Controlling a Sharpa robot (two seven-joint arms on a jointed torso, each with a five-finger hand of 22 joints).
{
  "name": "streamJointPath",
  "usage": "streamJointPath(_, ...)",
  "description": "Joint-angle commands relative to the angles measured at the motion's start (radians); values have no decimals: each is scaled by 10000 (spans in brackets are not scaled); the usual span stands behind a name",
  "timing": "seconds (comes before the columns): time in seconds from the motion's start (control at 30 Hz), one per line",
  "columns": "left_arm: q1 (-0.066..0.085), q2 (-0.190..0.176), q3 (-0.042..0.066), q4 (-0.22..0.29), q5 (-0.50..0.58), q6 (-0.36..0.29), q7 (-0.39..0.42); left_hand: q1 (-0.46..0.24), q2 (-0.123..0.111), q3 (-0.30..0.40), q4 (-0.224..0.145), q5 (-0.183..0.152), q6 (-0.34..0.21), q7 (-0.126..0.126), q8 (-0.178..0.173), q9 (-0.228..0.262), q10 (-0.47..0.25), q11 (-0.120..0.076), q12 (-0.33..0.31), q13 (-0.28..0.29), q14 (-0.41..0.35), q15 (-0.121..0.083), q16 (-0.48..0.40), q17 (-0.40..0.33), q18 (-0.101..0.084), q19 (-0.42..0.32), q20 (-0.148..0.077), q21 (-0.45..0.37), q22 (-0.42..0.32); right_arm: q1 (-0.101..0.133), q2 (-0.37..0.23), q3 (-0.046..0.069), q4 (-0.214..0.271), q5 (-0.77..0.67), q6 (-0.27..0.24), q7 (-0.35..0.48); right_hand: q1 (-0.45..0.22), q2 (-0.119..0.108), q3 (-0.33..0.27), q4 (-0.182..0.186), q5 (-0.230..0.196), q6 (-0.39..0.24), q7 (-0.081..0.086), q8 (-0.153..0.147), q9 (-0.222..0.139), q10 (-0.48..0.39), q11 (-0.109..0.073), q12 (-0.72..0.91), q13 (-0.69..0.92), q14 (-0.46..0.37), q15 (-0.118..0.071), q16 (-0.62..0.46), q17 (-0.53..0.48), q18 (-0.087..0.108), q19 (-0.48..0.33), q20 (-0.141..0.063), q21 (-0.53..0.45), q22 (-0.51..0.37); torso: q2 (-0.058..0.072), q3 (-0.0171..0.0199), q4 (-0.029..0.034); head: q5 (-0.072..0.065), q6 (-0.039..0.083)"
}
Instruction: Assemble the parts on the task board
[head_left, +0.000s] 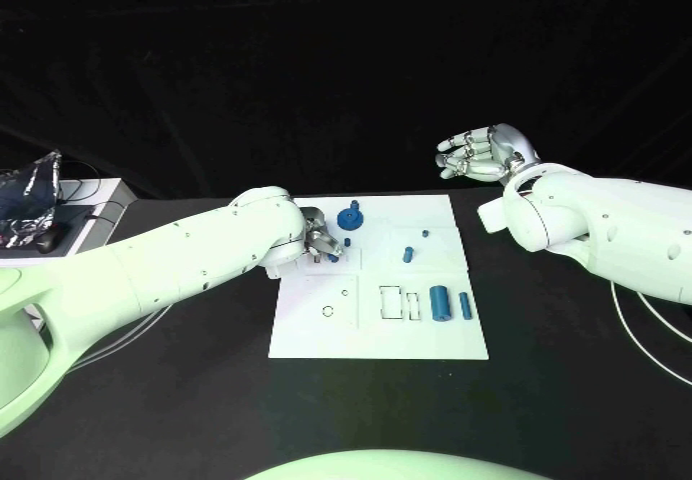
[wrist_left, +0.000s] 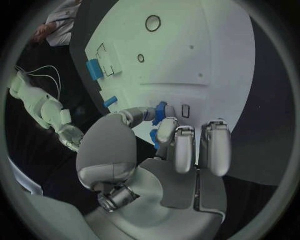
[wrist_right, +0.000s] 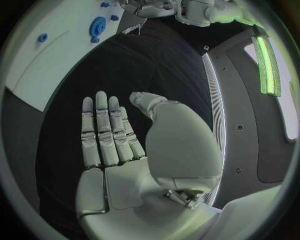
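The white task board (head_left: 378, 335) lies in the middle of the black table. My left hand (head_left: 320, 243) is low over its far left part and pinches a small blue part (wrist_left: 161, 112) between thumb and a finger; a second blue piece (wrist_left: 154, 136) shows just under the fingers. A blue gear (head_left: 351, 217) stands right beside that hand. Two small blue parts (head_left: 408, 253) lie mid-board, and a blue cylinder (head_left: 438, 303) and a thinner pin (head_left: 466, 305) lie at the right. My right hand (head_left: 483, 155) is raised beyond the board's far right corner, fingers partly curled, holding nothing.
Empty outlined slots (head_left: 392, 302) and round holes (head_left: 330, 310) mark the board's near half. A white box with a crumpled foil bag (head_left: 36, 205) sits at the table's far left. Cables (head_left: 649, 312) lie at the right edge.
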Motion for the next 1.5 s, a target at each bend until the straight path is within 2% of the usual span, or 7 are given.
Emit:
streamJointPath(0.03,-33,9,-17,14,-183,182,8,34,88,1591,-1654,51,653,-579,21,406,58,-32,11,-9,988,-60,-16,2464,-112,85,1,49,720,-14,8,2,2,-86,173,77,-69,3,-29,-39,63,-8,65,-59,-14,1,56,-35,-16,-71,20,-35,-16,142,-63,-12,-54,-11,-6,10,15,7,-25)
streamJointPath(0.3,-35,-29,-22,13,-396,368,-24,39,89,1589,-1657,51,654,-579,15,406,58,-33,8,-11,990,-62,-12,2470,-114,90,-1,51,727,-31,2,2,-3,-86,194,73,-69,3,-29,-39,63,-8,65,-59,-14,1,56,-35,-16,-71,20,-35,-16,142,-63,-12,-54,-11,-10,6,-4,26,-49)
streamJointPath(0.53,-35,-54,-24,22,-576,399,-48,47,87,1586,-1664,49,655,-580,9,405,63,-34,8,-4,991,-63,-11,2474,-112,85,-3,49,719,-38,-11,2,-3,-87,224,66,-75,6,-31,-38,63,-7,66,-61,-16,1,57,-35,-23,-76,23,-45,-18,143,-69,-8,-53,-30,-2,2,8,16,-72)
streamJointPath(0.93,-42,30,-25,5,-472,449,-41,52,80,1560,-1667,27,665,-580,-3,405,66,-34,-3,-16,991,-66,-11,2474,-115,93,-9,53,731,-42,-8,2,-2,-107,253,59,-84,10,-34,-35,63,-7,67,-63,-18,0,59,-35,-31,-82,26,-56,-19,143,-77,-4,-53,-51,-1,6,-6,27,-83)
streamJointPath(1.13,-76,91,-29,-30,-361,460,-24,-21,127,1259,-1519,-48,726,-604,-61,419,123,-45,-33,-36,995,-72,-6,2483,-118,100,-19,50,742,-45,-6,2,0,-119,267,52,-87,11,-35,-35,64,-8,68,-64,-19,-1,59,-36,-35,-87,28,-62,-20,143,-82,-2,-53,-61,8,5,-15,11,-104)
streamJointPath(1.33,-95,131,-32,-39,-294,468,-13,-101,128,478,-1251,-166,780,-681,-172,452,188,-97,-82,-64,1001,-108,5,2504,-125,118,-39,39,769,-47,-3,2,-6,-129,274,46,-87,11,-35,-35,64,-8,68,-64,-19,-1,59,-36,-35,-87,28,-62,-20,143,-82,-2,-53,-61,-9,14,1,-6,-136)
streamJointPath(1.5,-99,139,-32,-54,-275,453,-10,-106,101,331,-1207,-168,789,-693,-198,456,187,-106,-95,-73,1001,-115,5,2502,-125,120,-46,36,770,-49,-1,2,-9,-132,276,46,-89,12,-36,-38,65,-9,68,-66,-21,-3,60,-37,-42,-93,31,-71,-22,143,-88,2,-53,-79,-10,13,4,-9,-150)
